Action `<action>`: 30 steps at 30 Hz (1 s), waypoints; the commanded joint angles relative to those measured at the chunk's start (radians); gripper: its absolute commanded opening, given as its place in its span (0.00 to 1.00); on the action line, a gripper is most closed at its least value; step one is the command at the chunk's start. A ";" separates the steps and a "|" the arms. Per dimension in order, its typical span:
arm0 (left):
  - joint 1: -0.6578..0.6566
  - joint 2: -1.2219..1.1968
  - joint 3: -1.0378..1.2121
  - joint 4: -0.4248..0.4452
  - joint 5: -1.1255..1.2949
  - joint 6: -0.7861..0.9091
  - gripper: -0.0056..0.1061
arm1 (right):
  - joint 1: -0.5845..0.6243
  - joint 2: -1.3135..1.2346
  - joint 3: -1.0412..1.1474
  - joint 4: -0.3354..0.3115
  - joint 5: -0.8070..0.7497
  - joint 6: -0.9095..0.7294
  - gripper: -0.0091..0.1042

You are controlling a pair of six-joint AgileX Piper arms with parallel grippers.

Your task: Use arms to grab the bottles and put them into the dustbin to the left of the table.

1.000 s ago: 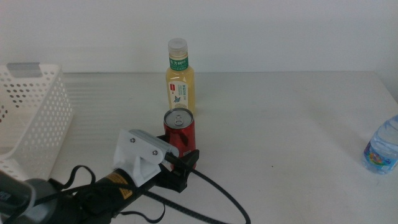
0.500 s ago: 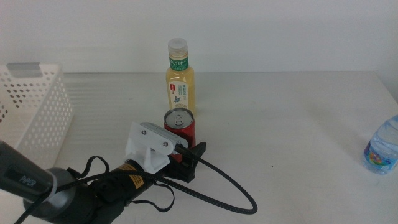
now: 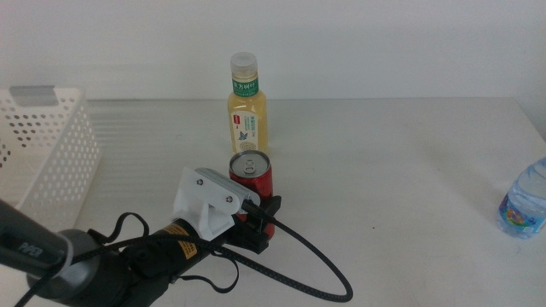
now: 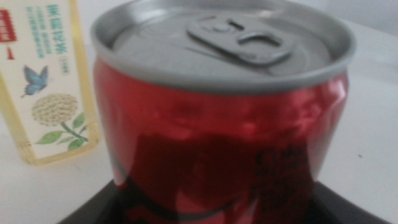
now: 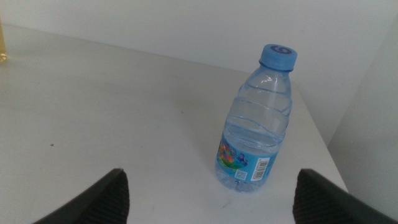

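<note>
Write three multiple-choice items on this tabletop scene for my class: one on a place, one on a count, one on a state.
1. Where is the red can?
A. in the dustbin
B. in front of the yellow bottle
C. beside the water bottle

2. How many drink containers stand on the table?
A. two
B. three
C. four

3. The right end effector is
A. open
B. shut on the water bottle
C. shut on nothing

Key: 1 B, the left end effector is around it there; 2 B, can plus two bottles; 3 A, jaws wide apart.
</note>
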 commanded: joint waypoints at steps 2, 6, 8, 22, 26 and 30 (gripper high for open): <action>-0.005 -0.102 -0.017 -0.001 -0.140 -0.020 0.01 | -0.006 -0.027 -0.008 -0.006 -0.074 -0.009 0.76; -0.005 -0.178 -0.017 0.004 -0.033 -0.020 0.01 | -0.006 -0.027 -0.008 -0.006 -0.074 -0.009 0.76; -0.005 -0.219 -0.017 0.004 0.019 -0.021 0.01 | -0.006 -0.027 -0.008 -0.006 -0.074 -0.009 0.76; -0.004 -0.473 -0.019 -0.032 0.318 -0.061 0.01 | -0.006 -0.027 -0.008 -0.006 -0.074 -0.009 0.76; -0.004 -0.513 -0.030 -0.039 0.406 -0.061 0.01 | -0.006 -0.027 -0.008 -0.006 -0.074 -0.009 0.76; -0.004 -0.532 -0.095 -0.025 0.546 -0.079 0.01 | -0.006 -0.027 -0.008 -0.006 -0.074 -0.009 0.76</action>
